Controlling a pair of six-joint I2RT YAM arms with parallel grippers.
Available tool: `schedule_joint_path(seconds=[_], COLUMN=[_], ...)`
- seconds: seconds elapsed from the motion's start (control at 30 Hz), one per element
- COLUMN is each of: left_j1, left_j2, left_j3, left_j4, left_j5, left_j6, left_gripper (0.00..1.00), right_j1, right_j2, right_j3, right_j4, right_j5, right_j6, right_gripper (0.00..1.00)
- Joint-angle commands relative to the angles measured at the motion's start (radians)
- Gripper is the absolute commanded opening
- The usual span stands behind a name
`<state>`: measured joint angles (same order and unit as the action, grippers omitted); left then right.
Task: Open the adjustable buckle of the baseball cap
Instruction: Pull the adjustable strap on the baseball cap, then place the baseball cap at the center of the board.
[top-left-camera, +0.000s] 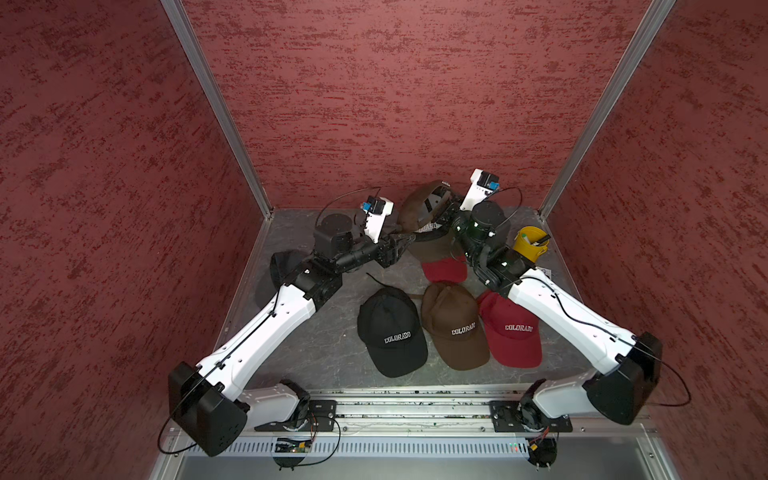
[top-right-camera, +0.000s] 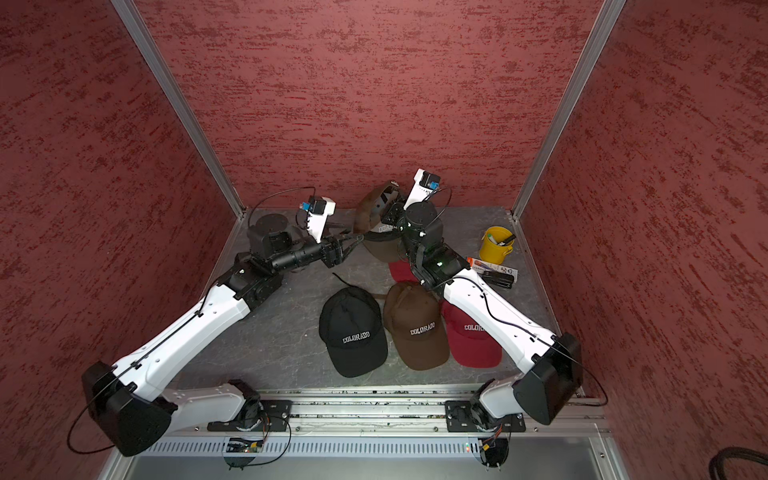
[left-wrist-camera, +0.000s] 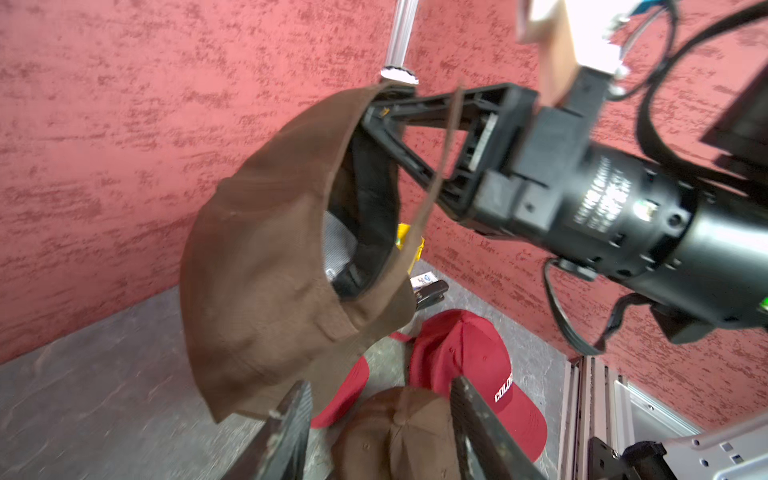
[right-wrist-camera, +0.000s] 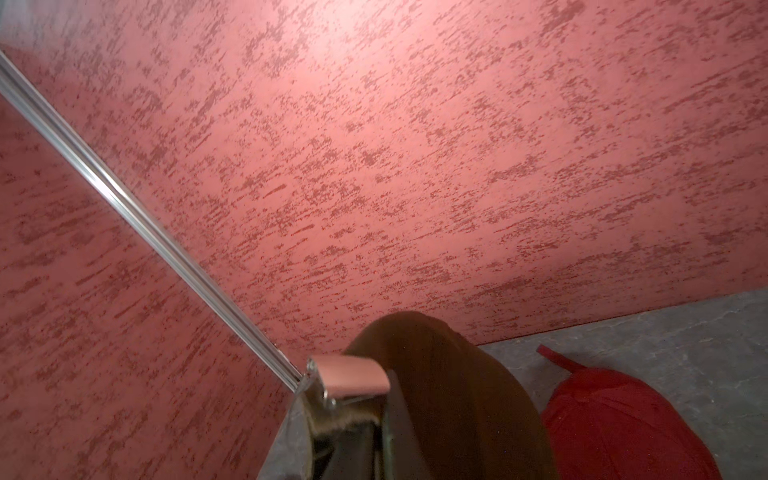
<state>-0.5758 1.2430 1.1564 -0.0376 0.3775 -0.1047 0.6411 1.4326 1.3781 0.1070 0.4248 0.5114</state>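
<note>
Top views, both alike: the brown cap (top-left-camera: 417, 203) hangs above the desk (top-left-camera: 332, 340) at the far middle. Its rim is pinched in the closed right claw (top-left-camera: 444, 194), whose arm reaches in from the near right. The left claw (top-left-camera: 405, 245) stands open at the cap's left edge, its arm stretched from the near left; I cannot tell whether it touches the cap. Nearer lie a black cap (top-left-camera: 392, 332), a second brown cap (top-left-camera: 455, 328) and a red cap (top-left-camera: 513, 332). A yellow bucket (top-left-camera: 530, 243) stands far right.

Left wrist view: the cap's thin strap (left-wrist-camera: 432, 187) dangles across the right claw, and the left claw's fingers (left-wrist-camera: 291, 428) are spread with nothing between them.

Right wrist view: brown cloth sits clamped in the right claw (right-wrist-camera: 357, 419).
</note>
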Motion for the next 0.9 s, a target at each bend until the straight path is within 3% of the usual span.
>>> schedule_joint_path(seconds=[0.0,0.17,0.37,0.73,0.87], left_j1=[-0.062,-0.177,-0.267,-0.353,-0.361], left_j2=[0.007,0.063,0.188,0.394,0.450], left_j3=[-0.068,-0.131,-0.122,-0.089,-0.061], left_j4=[0.150,0.323,0.482,0.741,0.763], left_j5=[-0.121,-0.285,-0.393,-0.658,-0.723], left_j6=[-0.028,-0.045,-0.054,-0.028,-0.033], left_gripper=[0.56,0.59,0.64,0.75,0.77], right_j1=[-0.005,-0.005,-0.003,0.002,0.009], right_j2=[0.015,0.015,0.055,0.039,0.035], right_j3=[0.054,0.069,0.103,0.086,0.083], right_j4=[-0.008,0.009,-0.009,-0.045,-0.053], right_j5=[0.079,0.088,0.072,0.098,0.109], right_j6=[0.082,0.121,0.162,0.276,0.298], right_gripper=[0.00,0.00,0.00,0.00,0.00])
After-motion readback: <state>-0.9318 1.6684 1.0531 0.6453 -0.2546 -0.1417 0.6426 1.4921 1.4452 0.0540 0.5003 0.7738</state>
